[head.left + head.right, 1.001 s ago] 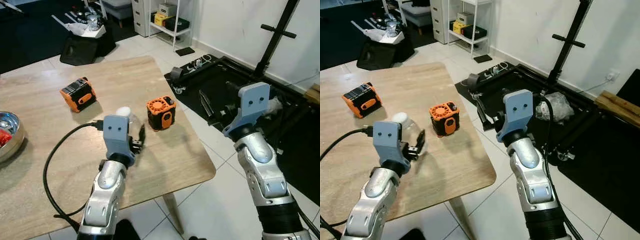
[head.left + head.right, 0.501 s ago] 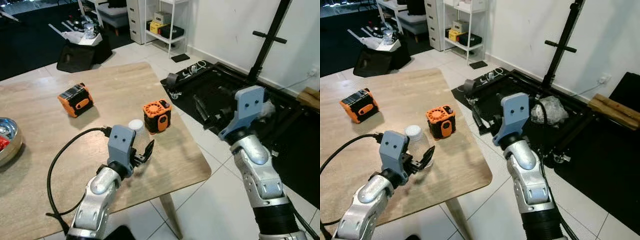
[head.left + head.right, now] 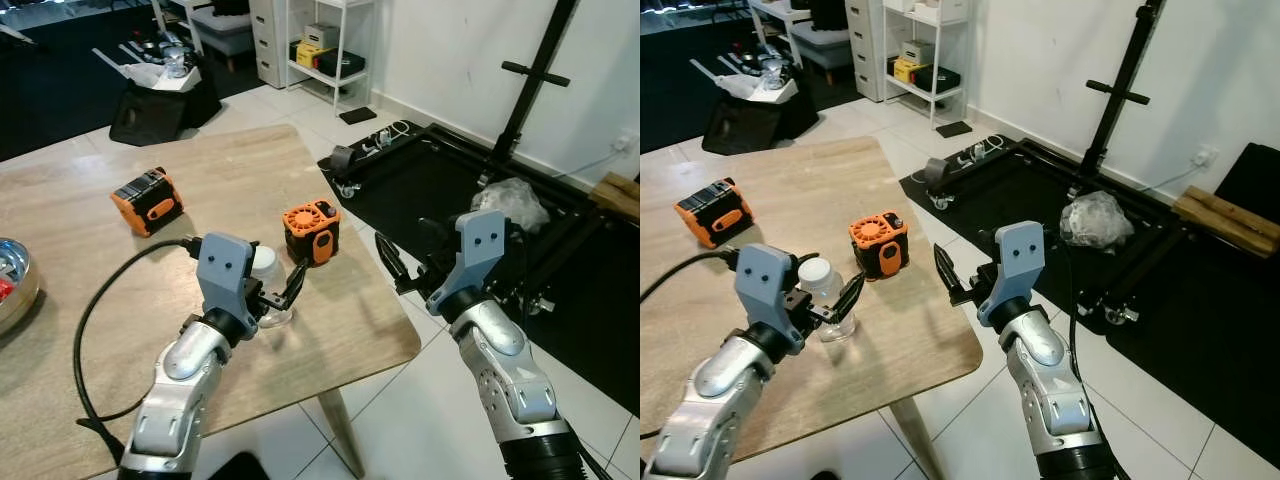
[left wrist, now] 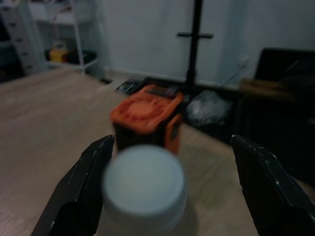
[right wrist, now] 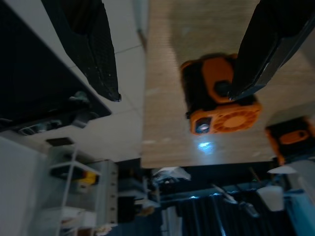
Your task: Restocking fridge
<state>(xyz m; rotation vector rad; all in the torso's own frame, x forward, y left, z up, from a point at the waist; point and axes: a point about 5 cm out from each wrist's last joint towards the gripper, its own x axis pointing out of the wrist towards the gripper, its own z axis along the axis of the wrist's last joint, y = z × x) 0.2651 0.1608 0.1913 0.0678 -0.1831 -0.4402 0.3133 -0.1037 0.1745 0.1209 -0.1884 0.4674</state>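
A clear plastic bottle (image 3: pixel 268 288) with a white cap (image 4: pixel 144 179) stands upright on the wooden table (image 3: pixel 230 170), near its right front corner. My left gripper (image 3: pixel 272 295) is open, its fingers (image 4: pixel 93 167) wide apart on either side of the bottle; the wrist view shows a gap on one side. An orange and black cube-shaped device (image 3: pixel 311 230) sits just behind the bottle. My right gripper (image 3: pixel 948 275) is open and holds nothing, hanging beyond the table's right edge over the tiled floor, pointing toward the cube (image 5: pixel 221 96).
An orange and black battery pack (image 3: pixel 146 200) lies at the table's far left, and a metal bowl (image 3: pixel 10 280) is at the left edge. A black cable (image 3: pixel 90 330) loops across the table. On the floor to the right are a black mat with a stand (image 3: pixel 440 180) and a plastic bag (image 3: pixel 510 198).
My left gripper has let go of the bottle, which now stands between its fingers. My right arm has lowered and swung toward the table's edge. The camera has shifted a little.
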